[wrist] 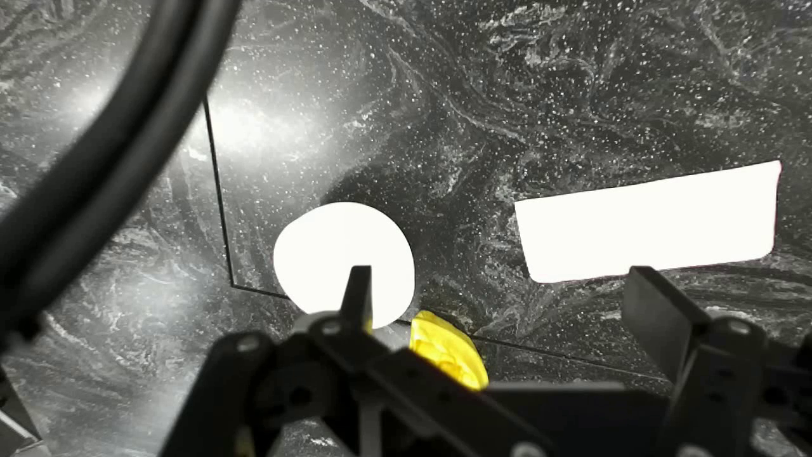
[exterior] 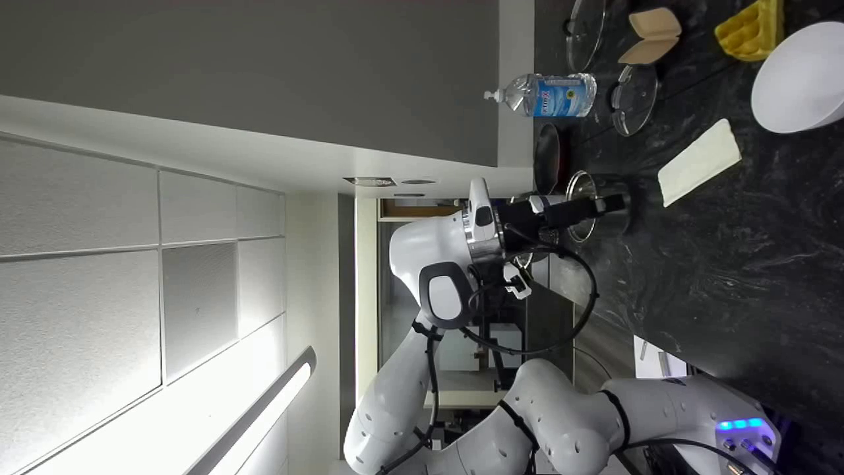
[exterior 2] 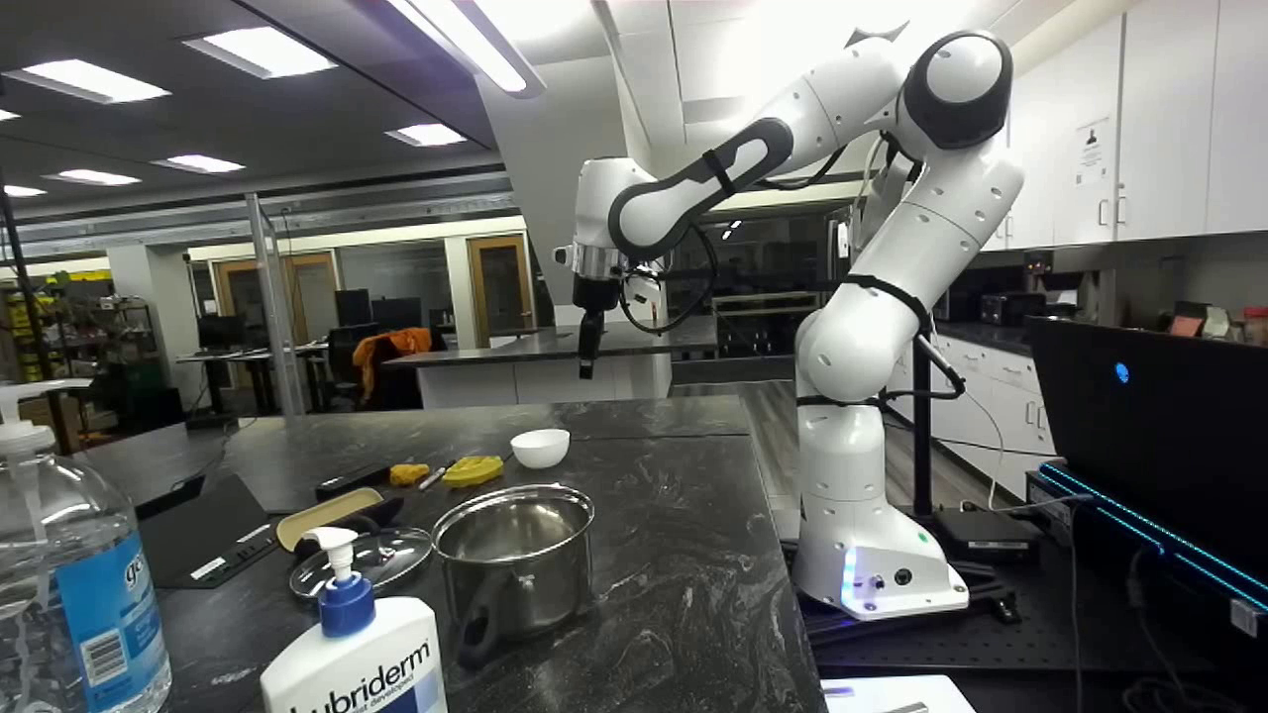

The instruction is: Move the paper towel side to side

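The paper towel is a flat, white, folded rectangle. It lies on the dark marbled counter in an exterior view (exterior: 700,162) and at the right in the wrist view (wrist: 653,222). I cannot make it out in an exterior view where the steel pot stands in front. My gripper (wrist: 502,273) is open with nothing between its fingers. It points down and hangs well above the counter in both exterior views (exterior: 614,203) (exterior 2: 586,370). In the wrist view the right fingertip overlaps the towel's lower edge in the picture, but it does not touch it.
A white bowl (exterior: 801,78) and a yellow tray-like object (wrist: 447,349) lie near the towel. A steel pot (exterior 2: 515,560), glass lids (exterior: 636,99), an open tan case (exterior: 653,36), a clear bottle (exterior: 560,95) and a lotion bottle (exterior 2: 362,654) stand on the counter.
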